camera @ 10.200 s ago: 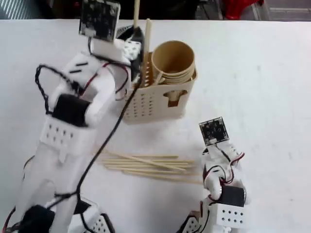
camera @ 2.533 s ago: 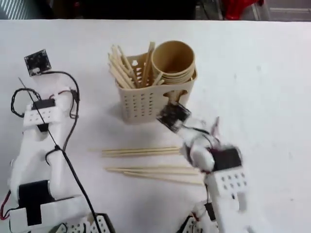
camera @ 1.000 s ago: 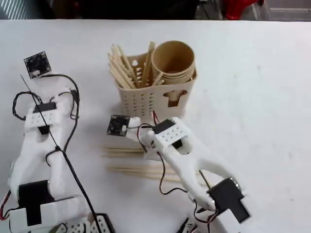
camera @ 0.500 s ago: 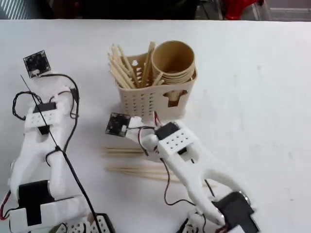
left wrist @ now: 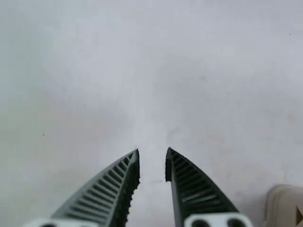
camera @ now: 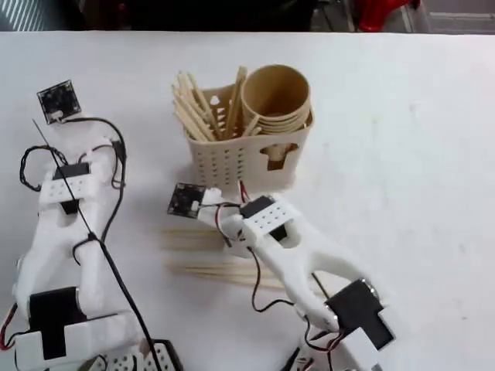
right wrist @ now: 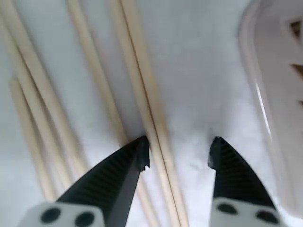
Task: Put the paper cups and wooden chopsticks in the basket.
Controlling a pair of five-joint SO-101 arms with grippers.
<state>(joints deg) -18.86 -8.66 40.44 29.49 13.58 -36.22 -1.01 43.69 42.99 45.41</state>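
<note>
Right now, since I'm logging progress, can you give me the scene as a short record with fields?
basket: standing on the table, holds stacked paper cups and upright chopsticks
loose chopsticks: several lying flat in front of the basket
right hand: open, low over the loose chopsticks, two between its fingers
left hand: narrowly open, over bare table
left to do: loose chopsticks into the basket

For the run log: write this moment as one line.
right jaws: open astride loose chopsticks | left jaws: empty | basket: cups, chopsticks inside
</note>
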